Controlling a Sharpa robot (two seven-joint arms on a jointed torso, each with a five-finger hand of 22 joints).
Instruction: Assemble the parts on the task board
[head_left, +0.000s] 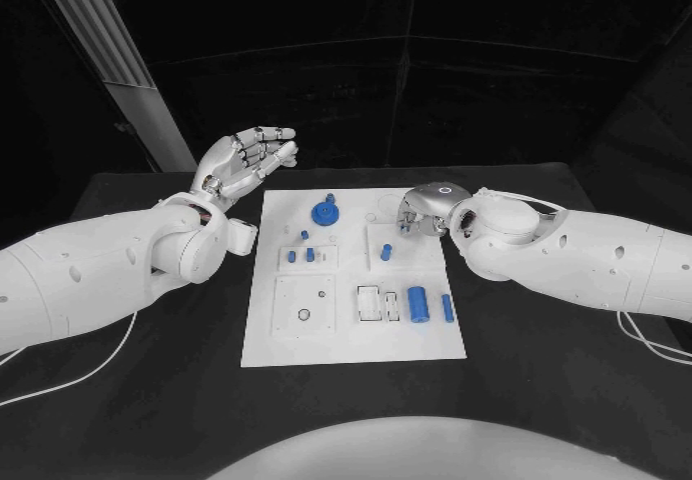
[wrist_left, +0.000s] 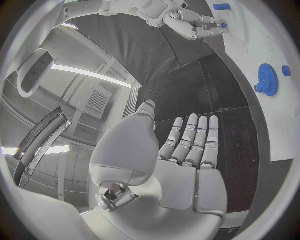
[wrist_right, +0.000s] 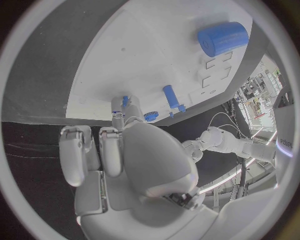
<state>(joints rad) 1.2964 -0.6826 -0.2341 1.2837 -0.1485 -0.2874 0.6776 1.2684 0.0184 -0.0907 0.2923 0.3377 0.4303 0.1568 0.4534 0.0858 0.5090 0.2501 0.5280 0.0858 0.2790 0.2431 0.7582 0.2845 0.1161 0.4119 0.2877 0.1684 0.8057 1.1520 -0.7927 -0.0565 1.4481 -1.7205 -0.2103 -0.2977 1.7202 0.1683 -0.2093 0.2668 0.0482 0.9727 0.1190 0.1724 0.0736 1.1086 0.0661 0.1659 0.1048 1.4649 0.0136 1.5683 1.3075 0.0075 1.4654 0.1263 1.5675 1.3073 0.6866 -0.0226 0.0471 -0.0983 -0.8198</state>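
Observation:
The white task board (head_left: 433, 340) lies in the middle of the table. A blue gear (head_left: 327, 212) sits at its far end, small blue pegs (head_left: 296, 255) left of centre, and an upright blue peg (head_left: 387, 252) near the middle. A blue cylinder (head_left: 418, 303) and a slim blue pin (head_left: 447, 307) lie on its near right. My right hand (head_left: 423, 208) hovers over the board's far right with fingers curled. Thumb and finger pinch a small blue part (wrist_right: 125, 101), close to the peg (wrist_right: 170, 96) and the gear (wrist_right: 150, 116). My left hand (head_left: 248, 158) is raised beyond the board's far left corner, fingers extended and empty (wrist_left: 187, 150).
Rectangular recesses (head_left: 378, 302) and an oval hole (head_left: 304, 315) mark the board's near half. A slanted metal post (head_left: 137, 80) stands behind the table at the far left. Black tabletop (head_left: 548, 400) surrounds the board.

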